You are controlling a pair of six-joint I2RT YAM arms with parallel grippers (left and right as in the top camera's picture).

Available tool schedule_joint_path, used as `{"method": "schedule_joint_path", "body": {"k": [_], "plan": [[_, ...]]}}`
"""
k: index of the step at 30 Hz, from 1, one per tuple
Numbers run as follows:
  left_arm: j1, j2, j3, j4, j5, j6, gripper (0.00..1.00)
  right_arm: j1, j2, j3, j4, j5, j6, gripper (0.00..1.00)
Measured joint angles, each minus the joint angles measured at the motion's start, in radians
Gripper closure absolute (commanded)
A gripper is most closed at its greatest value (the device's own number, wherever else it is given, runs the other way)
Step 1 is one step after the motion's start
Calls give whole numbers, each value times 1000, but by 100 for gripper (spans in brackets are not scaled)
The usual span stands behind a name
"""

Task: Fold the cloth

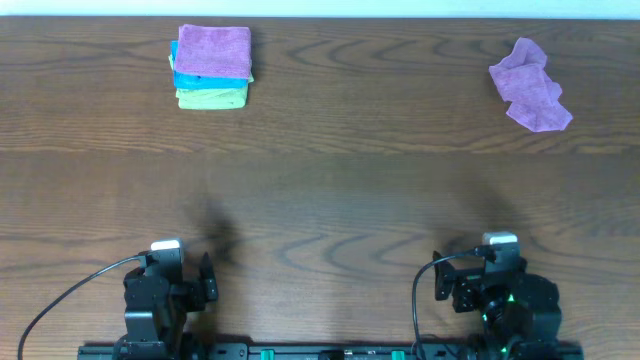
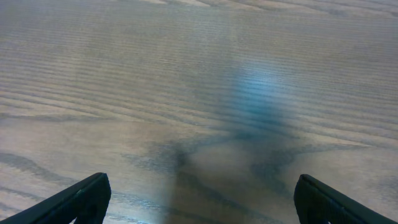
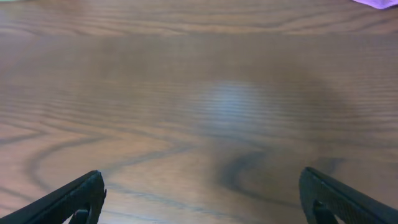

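The cloth [image 1: 530, 85] lies crumpled and unfolded at the far right of the wooden table [image 1: 330, 190], bunched into an uneven lilac heap with overlapping flaps; no tag can be made out on it. A sliver of its purple edge shows at the top right corner of the right wrist view. Neither arm touches it; both sit well apart from it at the near edge. The right gripper [image 3: 200, 190] hangs over bare wood at the near right, its two dark fingers spread wide with nothing between them. The left gripper [image 2: 199, 193] at the near left is likewise spread wide and empty above the tabletop. At the far left stands a neat stack of folded cloths [image 1: 212, 68]: a purple one on top, blue beneath, yellow-green at the bottom.
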Motion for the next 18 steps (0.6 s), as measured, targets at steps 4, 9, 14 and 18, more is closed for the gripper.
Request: {"method": "schedule_joint_path", "body": {"k": [4,9,14,18], "plan": [[0,0,0,0,0,0,5,-13,-42,-58,18,6,-23,1],[0,0,0,0,0,0,4,-20,-60,-104,47,10,-38,1],[0,0,0,0,0,0,5,-21,-63,-127,54,17,-40,1],[0,0,0,0,0,0,5,-21,-63,-127,56,24,-40,1]]}}
